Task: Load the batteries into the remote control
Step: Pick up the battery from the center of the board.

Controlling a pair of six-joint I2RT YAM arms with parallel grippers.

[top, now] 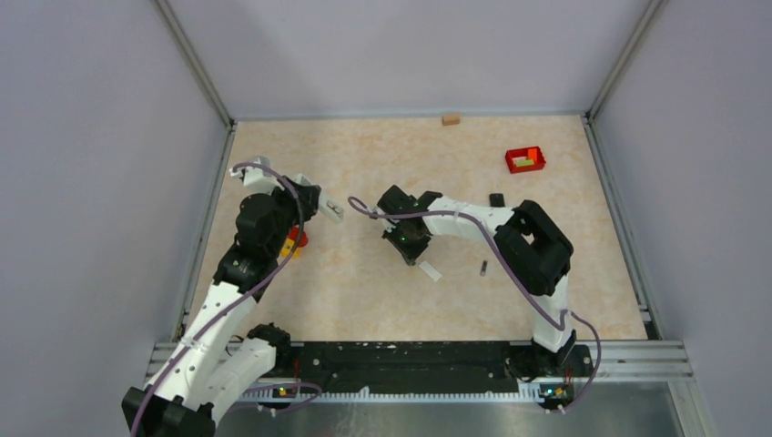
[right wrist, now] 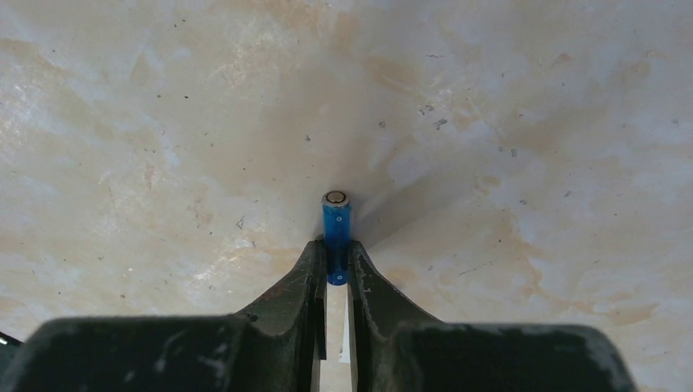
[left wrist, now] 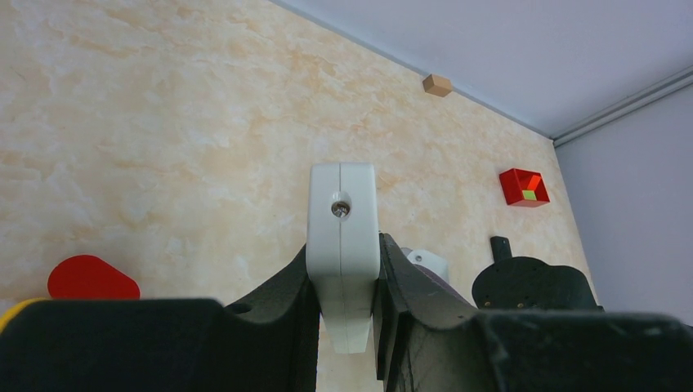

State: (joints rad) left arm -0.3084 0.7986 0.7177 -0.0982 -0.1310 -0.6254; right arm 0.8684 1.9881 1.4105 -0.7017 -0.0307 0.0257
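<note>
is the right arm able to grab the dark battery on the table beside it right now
Probably not yet: the dark battery lies in the open, nothing over it, but the right gripper is shut on the blue battery, so its jaws are full.

A tabletop (top: 364, 300) of pale beige, marbled like stone, fills the enclosure under soft, even light. Plain lavender-grey walls (top: 410, 55) close it on three sides, meeting at slim aluminium posts (top: 194, 64) in the far corners. A black slotted rail (top: 410, 358) runs along the near edge.
</note>
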